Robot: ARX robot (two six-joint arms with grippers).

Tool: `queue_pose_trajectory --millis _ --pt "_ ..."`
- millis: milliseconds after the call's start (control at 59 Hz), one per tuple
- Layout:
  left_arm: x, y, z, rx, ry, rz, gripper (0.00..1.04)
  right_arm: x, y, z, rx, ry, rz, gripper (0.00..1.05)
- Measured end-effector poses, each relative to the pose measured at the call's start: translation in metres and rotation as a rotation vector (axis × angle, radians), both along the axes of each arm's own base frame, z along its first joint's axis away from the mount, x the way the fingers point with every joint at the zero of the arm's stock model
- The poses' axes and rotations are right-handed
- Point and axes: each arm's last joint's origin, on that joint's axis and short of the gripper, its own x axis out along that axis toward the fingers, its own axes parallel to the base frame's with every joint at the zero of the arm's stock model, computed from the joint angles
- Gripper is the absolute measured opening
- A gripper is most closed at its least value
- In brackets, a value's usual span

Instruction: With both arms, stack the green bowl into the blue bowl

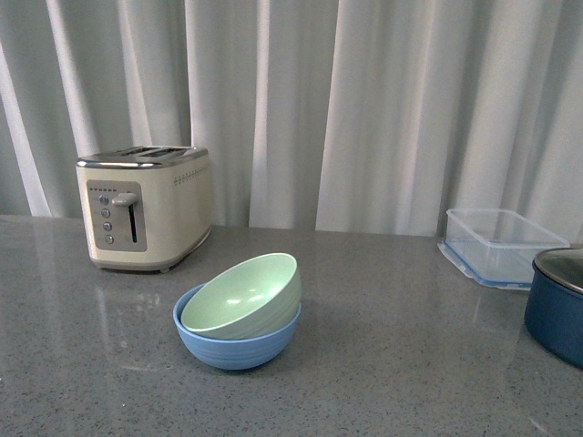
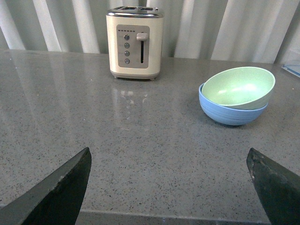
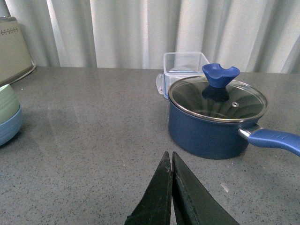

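Note:
The pale green bowl (image 1: 248, 296) rests tilted inside the light blue bowl (image 1: 239, 346) in the middle of the grey counter. Both show again in the left wrist view, the green bowl (image 2: 238, 87) inside the blue bowl (image 2: 230, 114), well ahead of my left gripper (image 2: 168, 157), which stands open with nothing between its wide-apart fingers (image 2: 63, 187). My right gripper (image 3: 170, 157) is shut on nothing, low over bare counter; the edges of the green bowl (image 3: 6, 103) and blue bowl (image 3: 9, 127) sit far to its side. Neither arm shows in the front view.
A cream toaster (image 1: 146, 206) stands at the back left. A clear plastic container (image 1: 496, 244) sits at the back right. A dark navy pot (image 3: 213, 119) with glass lid and blue handle stands just ahead of the right gripper. White curtains hang behind the counter.

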Motion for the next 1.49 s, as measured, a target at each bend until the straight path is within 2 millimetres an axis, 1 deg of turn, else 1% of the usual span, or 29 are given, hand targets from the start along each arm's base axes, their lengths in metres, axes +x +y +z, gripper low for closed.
queue_pose_trajectory --millis 390,492,746,1237,1322,1373,1492 --pt "0.000 0.000 0.000 0.000 0.000 0.000 0.98 -0.019 0.000 -0.010 0.000 -0.003 0.000 0.01" --pt "0.000 0.000 0.000 0.000 0.000 0.000 0.98 -0.022 0.000 -0.018 0.000 -0.011 0.000 0.01" --pt "0.000 0.000 0.000 0.000 0.000 0.000 0.98 -0.030 0.000 -0.017 0.000 -0.018 0.001 0.01" --pt "0.000 0.000 0.000 0.000 0.000 0.000 0.98 -0.039 0.000 -0.018 0.000 -0.016 0.001 0.01" --pt "0.000 0.000 0.000 0.000 0.000 0.000 0.98 -0.046 0.000 -0.022 0.000 0.019 0.002 0.01" --pt "0.000 0.000 0.000 0.000 0.000 0.000 0.98 -0.049 0.000 -0.021 0.000 -0.001 0.002 0.01" --pt "0.000 0.000 0.000 0.000 -0.001 0.000 0.98 -0.050 0.000 -0.020 0.000 -0.011 0.003 0.01"
